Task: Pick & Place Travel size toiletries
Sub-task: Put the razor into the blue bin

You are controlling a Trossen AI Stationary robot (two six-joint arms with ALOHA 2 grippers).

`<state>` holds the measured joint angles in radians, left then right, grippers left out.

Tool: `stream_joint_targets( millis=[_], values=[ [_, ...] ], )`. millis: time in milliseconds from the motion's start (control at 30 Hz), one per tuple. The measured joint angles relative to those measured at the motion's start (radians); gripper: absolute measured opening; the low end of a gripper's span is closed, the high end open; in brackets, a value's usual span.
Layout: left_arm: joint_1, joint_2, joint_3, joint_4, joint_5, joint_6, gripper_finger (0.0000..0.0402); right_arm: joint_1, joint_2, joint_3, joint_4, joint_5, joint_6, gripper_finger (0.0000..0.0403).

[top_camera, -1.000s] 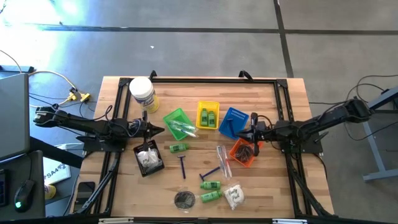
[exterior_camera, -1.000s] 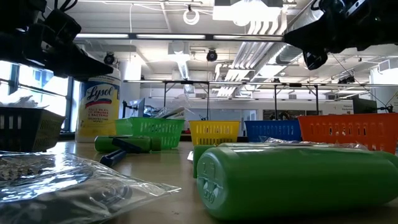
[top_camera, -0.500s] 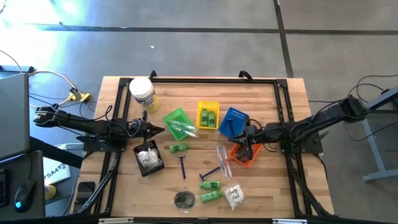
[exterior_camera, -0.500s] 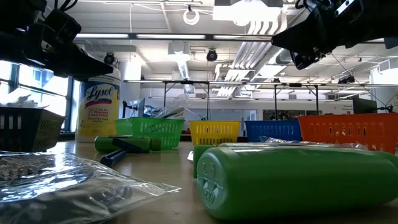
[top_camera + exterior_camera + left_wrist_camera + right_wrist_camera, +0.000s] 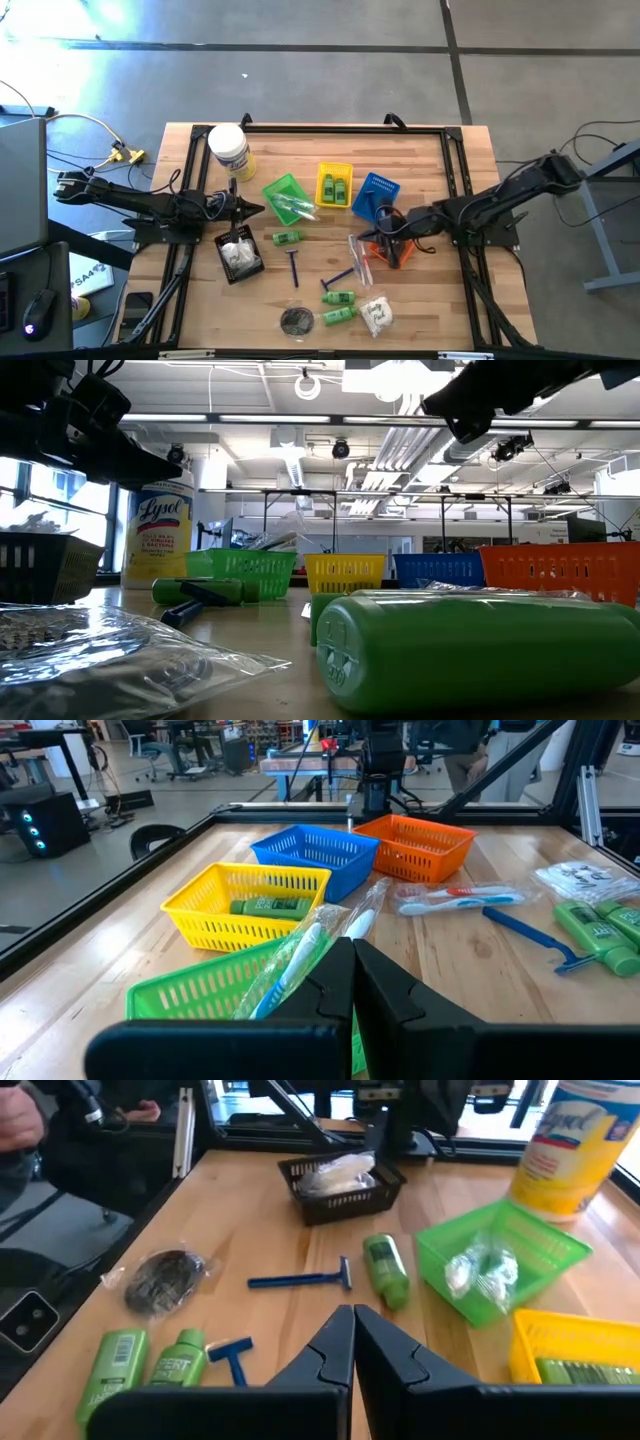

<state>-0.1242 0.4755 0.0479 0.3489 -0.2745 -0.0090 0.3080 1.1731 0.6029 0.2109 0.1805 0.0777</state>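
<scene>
Several toiletries lie loose in the lower middle of the high view. The white sachet (image 5: 376, 315) and black round pouch (image 5: 295, 320), lowest in frame, look soft and crinkly; pinch a bunched edge. The green bottles (image 5: 338, 306) seem stiff, light, smooth; grip across the body. The razor (image 5: 293, 266) is thin; take its handle. The right gripper (image 5: 378, 234) hangs closed and empty mid-frame; the left gripper (image 5: 258, 209) waits closed at centre-left.
</scene>
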Motion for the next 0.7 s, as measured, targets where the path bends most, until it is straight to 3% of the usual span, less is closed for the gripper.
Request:
stream_joint_targets(
  millis=[467,600,700],
  values=[
    [0.000,0.000,0.000,0.000,0.000,-0.022,0.0000,0.035,0.064,0.139,-0.134,0.003,0.056,0.0003],
    [0.000,0.000,0.000,0.000,0.000,-0.023,0.0000,0.016,0.079,0.161,-0.220,0.046,0.090,0.0003],
    [0.000,0.000,0.000,0.000,0.000,-0.023,0.0000,-0.006,0.127,0.188,-0.241,0.019,0.103,0.0003]
  ],
)
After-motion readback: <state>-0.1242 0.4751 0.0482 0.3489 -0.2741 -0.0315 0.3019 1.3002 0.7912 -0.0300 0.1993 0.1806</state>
